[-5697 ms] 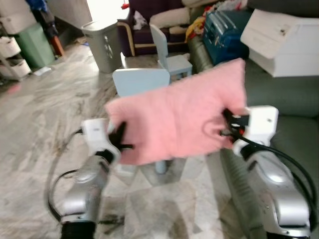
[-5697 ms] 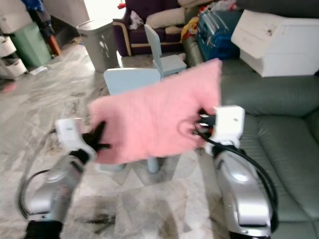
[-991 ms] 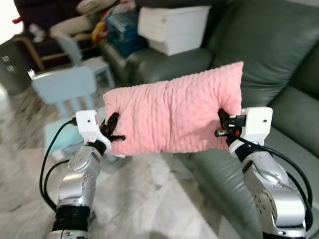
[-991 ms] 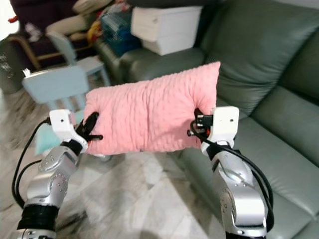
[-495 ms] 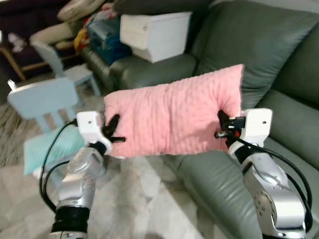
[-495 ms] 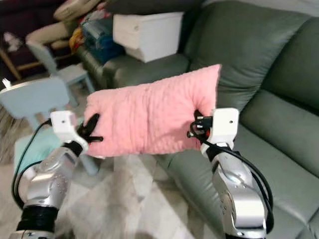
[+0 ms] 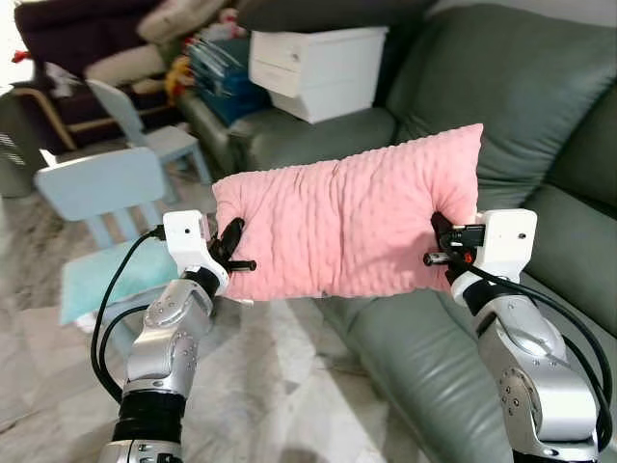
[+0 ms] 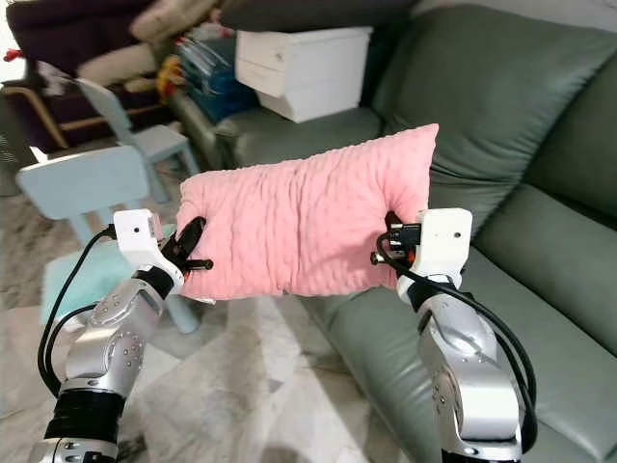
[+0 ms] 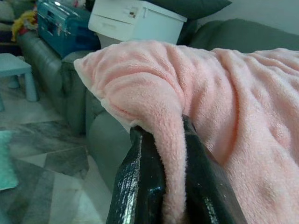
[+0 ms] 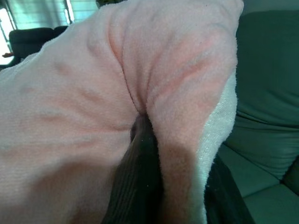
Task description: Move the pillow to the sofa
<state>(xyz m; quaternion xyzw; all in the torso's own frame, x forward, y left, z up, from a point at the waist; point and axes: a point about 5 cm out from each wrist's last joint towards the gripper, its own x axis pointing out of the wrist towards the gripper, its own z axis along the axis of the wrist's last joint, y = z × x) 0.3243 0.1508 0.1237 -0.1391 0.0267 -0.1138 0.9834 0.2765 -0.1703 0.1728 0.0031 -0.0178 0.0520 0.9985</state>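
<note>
A pink fuzzy pillow point(image 7: 347, 227) hangs in the air between my two arms, held level at chest height. My left gripper point(image 7: 236, 251) is shut on its left end, and the left wrist view shows pink fabric pinched between the black fingers point(image 9: 140, 186). My right gripper point(image 7: 442, 241) is shut on its right end, with fabric bunched around its fingers point(image 10: 138, 177). The dark green sofa point(image 7: 540, 106) stands right behind and below the pillow, its seat cushion point(image 7: 415, 347) under my right arm.
A white storage box point(image 7: 318, 58) and a blue crate point(image 7: 217, 68) sit on the sofa's far end. Two light blue chairs stand on the marble floor point(image 7: 270, 395) to the left.
The view has swung and steadied, so the sofa fills more of the frame. The pillow stays clamped between both grippers at about the same height.
</note>
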